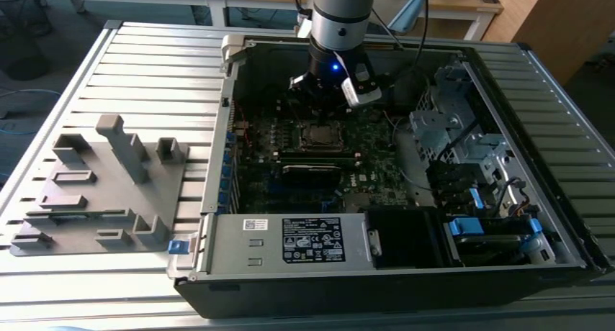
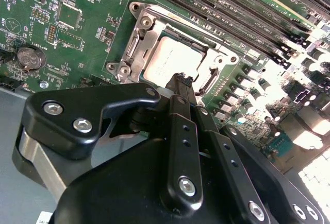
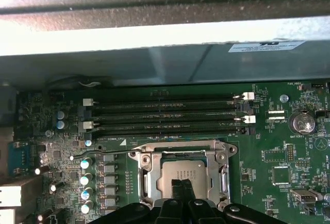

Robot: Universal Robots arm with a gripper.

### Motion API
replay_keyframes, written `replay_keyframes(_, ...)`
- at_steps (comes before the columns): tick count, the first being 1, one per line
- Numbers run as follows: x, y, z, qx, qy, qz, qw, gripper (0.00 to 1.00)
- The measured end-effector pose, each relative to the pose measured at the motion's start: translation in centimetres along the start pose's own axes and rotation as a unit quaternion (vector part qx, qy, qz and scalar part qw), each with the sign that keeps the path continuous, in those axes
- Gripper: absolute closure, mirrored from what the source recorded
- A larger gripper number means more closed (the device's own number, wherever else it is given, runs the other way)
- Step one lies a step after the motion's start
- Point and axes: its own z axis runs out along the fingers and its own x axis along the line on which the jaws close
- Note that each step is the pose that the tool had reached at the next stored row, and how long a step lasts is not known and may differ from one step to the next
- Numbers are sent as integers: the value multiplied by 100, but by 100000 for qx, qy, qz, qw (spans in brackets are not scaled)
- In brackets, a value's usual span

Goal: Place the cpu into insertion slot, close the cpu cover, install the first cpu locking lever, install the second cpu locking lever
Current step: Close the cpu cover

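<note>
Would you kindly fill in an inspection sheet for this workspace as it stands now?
Surface: slatted grey metal table, carrying an open black computer case.
Job's things: small silver-grey square cpu sits in the silvery-rimmed insertion slot; the thin silvery cpu cover lies flat around it.
Clutter: grey moulded fixture tray beside the case, at the exterior view's left.
Grippers: black gripper shut, its tips at the cpu's edge; whether they touch it cannot be told.
Cables: black cables hang by the grey arm.
Surroundings: wooden desks beyond the table.
</note>
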Motion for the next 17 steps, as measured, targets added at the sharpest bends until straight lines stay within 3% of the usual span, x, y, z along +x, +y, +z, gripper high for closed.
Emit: replay_keyframes(17,0,0,0,3,31,-802,99997,89)
